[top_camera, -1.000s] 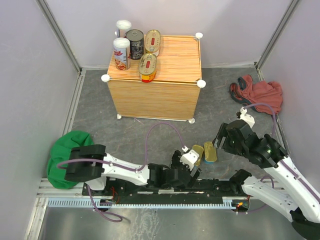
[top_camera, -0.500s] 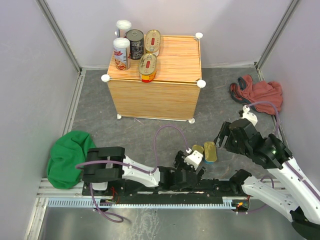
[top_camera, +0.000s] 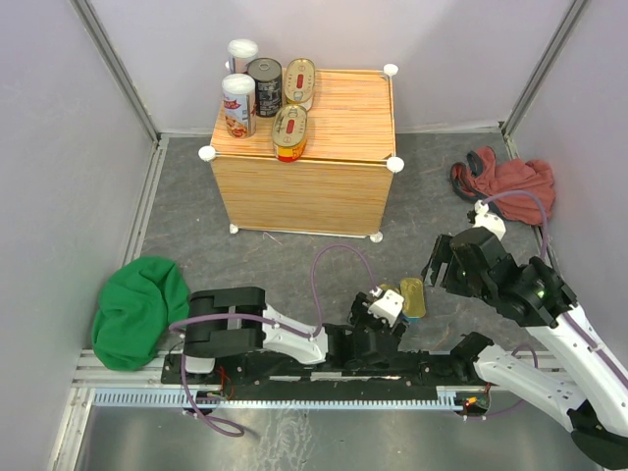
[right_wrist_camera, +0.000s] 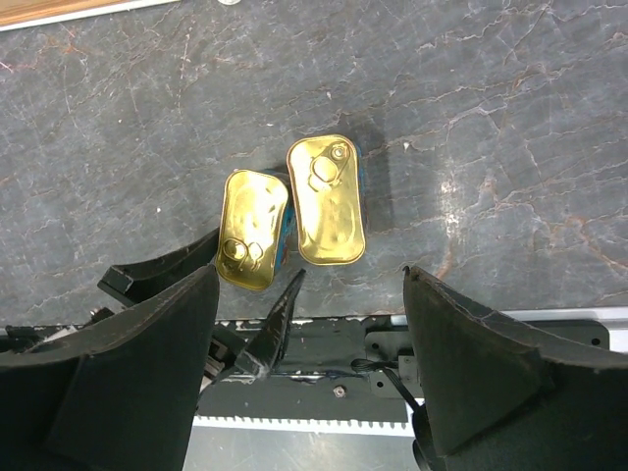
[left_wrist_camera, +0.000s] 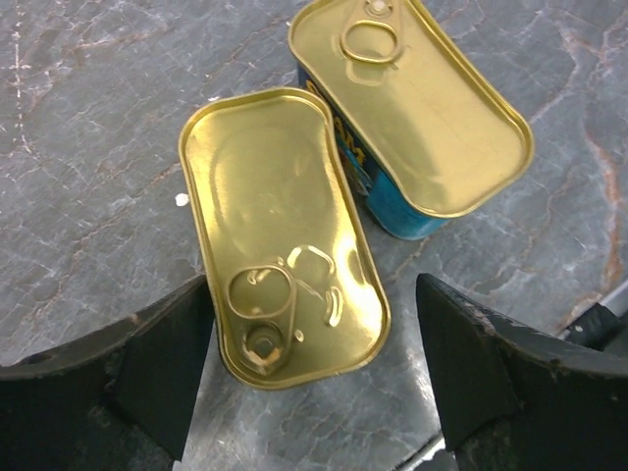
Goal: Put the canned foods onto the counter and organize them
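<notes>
Two rectangular gold-blue tins lie side by side on the grey floor: the left tin (left_wrist_camera: pixel 280 226) and the right tin (left_wrist_camera: pixel 422 108), also in the right wrist view (right_wrist_camera: pixel 253 240) (right_wrist_camera: pixel 327 201) and from the top (top_camera: pixel 412 296). My left gripper (left_wrist_camera: pixel 314 392) is open, its jaws either side of the left tin's near end, not touching it; from the top it (top_camera: pixel 386 299) covers that tin. My right gripper (right_wrist_camera: pixel 309 363) is open and empty, raised above and right of the tins (top_camera: pixel 439 263). The counter (top_camera: pixel 334 118) carries two tall cans (top_camera: pixel 238 103), a dark tin (top_camera: pixel 264 83) and two oval tins (top_camera: pixel 290 130).
A green cloth (top_camera: pixel 137 309) lies at the near left, a red cloth (top_camera: pixel 505 182) at the far right. The arms' base rail (top_camera: pixel 294 378) runs along the near edge. Grey walls enclose the floor on three sides.
My left arm has swung right and forward, bringing its gripper over the left rectangular tin. My right gripper has risen slightly. The cans have not moved.
</notes>
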Available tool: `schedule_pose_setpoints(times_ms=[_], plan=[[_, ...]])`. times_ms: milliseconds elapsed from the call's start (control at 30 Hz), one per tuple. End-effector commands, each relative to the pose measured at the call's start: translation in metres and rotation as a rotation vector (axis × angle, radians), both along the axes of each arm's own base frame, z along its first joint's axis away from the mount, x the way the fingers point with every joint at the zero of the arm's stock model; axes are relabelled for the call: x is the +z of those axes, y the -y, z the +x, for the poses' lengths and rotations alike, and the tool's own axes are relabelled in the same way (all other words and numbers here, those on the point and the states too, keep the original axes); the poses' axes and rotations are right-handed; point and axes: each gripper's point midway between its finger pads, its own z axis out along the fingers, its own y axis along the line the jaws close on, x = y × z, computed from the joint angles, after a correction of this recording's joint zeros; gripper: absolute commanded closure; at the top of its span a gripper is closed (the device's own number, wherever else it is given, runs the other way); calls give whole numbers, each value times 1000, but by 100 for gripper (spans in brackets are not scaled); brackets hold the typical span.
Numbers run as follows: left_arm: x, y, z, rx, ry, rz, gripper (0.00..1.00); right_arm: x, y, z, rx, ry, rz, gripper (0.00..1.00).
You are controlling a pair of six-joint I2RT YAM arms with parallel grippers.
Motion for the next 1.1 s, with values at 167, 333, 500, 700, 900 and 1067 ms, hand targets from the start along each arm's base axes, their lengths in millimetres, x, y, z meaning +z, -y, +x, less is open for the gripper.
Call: schedule_pose_setpoints(times_ms=[167,333,500,700,900,1067], plan=[[13,10,22,48,32,-62,24,14,5,6,-5,44,-23,17],[12,12,22,31,22,-68,33,14,5,6,-5,43,-25,17],[15,14,21,10,18,-78,49,13,5,6,-8,43,-23,17],[24,12,20,2,20,-92,63,13,4,7,-11,44,-16,17],[40,5,20,9,19,-95,88,16,2,8,-12,59,3,17],[58,-8,24,48,29,-98,97,15,2,8,-11,69,11,17]])
